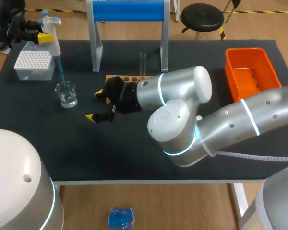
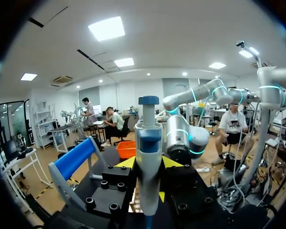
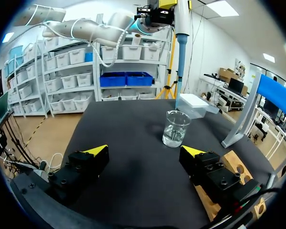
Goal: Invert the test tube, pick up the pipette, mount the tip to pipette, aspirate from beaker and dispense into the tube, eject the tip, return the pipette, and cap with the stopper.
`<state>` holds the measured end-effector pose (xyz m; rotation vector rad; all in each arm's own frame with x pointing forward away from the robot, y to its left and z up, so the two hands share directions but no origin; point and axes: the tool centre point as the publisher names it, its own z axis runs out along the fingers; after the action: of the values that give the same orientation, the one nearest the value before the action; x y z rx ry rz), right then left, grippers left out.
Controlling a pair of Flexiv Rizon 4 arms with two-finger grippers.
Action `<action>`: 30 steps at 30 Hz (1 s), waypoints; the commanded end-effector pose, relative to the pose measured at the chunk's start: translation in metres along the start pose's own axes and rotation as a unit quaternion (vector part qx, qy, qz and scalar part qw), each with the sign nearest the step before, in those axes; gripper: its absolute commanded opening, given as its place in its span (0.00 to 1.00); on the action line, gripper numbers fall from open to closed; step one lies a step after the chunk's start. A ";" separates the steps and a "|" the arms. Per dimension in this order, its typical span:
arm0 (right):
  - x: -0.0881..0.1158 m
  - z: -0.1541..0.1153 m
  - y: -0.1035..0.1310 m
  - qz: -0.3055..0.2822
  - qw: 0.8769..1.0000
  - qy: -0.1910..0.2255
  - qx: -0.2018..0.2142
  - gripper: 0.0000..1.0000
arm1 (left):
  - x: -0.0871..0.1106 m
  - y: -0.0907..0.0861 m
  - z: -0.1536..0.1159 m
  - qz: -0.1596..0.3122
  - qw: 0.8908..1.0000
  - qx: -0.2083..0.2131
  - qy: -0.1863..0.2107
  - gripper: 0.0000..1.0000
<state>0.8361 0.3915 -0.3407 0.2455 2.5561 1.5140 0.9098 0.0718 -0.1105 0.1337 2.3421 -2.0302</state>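
Observation:
My left gripper (image 1: 42, 34) is shut on a white and blue pipette (image 1: 54, 50) at the table's far left. Its blue shaft slants down into the mouth of a glass beaker (image 1: 66, 93) holding clear liquid. In the left wrist view the pipette (image 2: 148, 157) stands upright between the yellow fingertips of the left gripper (image 2: 148, 164). A clear test tube (image 1: 143, 63) stands in a wooden rack (image 1: 127, 78). My right gripper (image 1: 95, 105) lies open near the table's middle, just right of the beaker (image 3: 175, 129), which sits ahead of the right gripper (image 3: 145, 151).
A white tip box (image 1: 34, 64) sits behind the beaker at the far left. A blue-topped stand (image 1: 129, 10) rises at the back middle. An orange basket (image 1: 252, 72) is at the back right. The wooden rack (image 3: 236, 164) lies beside my right fingers.

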 end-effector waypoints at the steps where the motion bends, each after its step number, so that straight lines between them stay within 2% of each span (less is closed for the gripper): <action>1: 0.000 0.001 -0.001 0.000 1.000 -0.001 -0.002 1.00 | 0.000 0.000 0.000 0.001 1.000 0.000 0.000 0.00; 9: 0.000 0.001 -0.001 0.000 1.000 -0.001 -0.002 1.00 | 0.000 0.000 0.000 0.001 1.000 0.000 0.000 0.00; 23: 0.000 0.001 -0.001 0.000 1.000 -0.001 -0.002 1.00 | -0.005 0.026 -0.005 -0.026 0.999 0.026 -0.008 0.00; 30: 0.000 0.001 -0.001 0.000 1.000 -0.001 -0.002 1.00 | -0.009 0.035 -0.003 -0.032 0.999 0.020 -0.006 0.00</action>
<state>0.8359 0.3915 -0.3406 0.2459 2.5555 1.5141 0.9170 0.0798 -0.1435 0.0343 2.3256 -2.0975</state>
